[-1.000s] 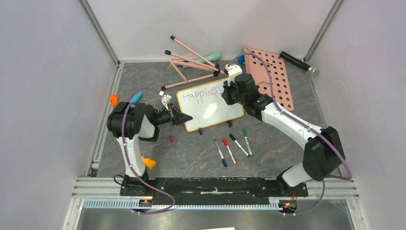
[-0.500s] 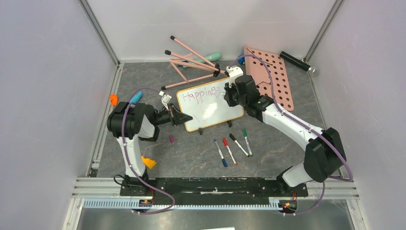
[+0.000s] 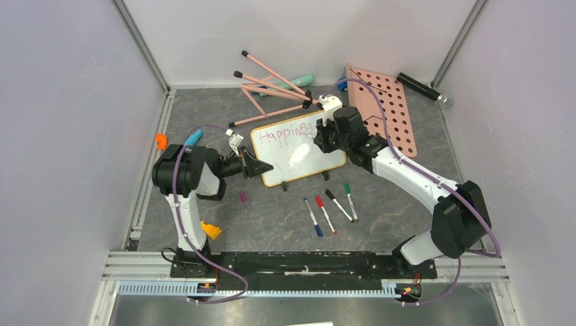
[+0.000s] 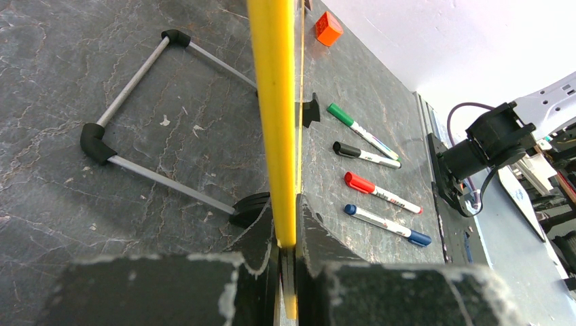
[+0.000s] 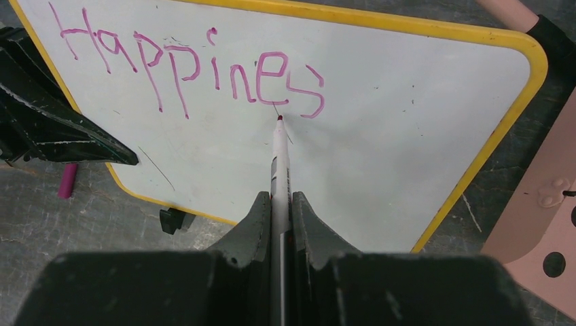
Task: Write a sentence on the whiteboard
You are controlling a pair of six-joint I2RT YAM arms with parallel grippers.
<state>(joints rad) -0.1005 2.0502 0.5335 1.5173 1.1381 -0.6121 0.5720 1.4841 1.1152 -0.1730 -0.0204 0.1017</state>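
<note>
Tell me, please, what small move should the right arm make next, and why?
Probably the right gripper should carry the marker tip to the bare space right of the last "s" and add a second "s": the sentence on the whiteboard reads only "Happines", and the tip points just below its last letters.

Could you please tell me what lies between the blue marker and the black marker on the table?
The red marker lies there, shown in both the top external and left wrist views.
</note>
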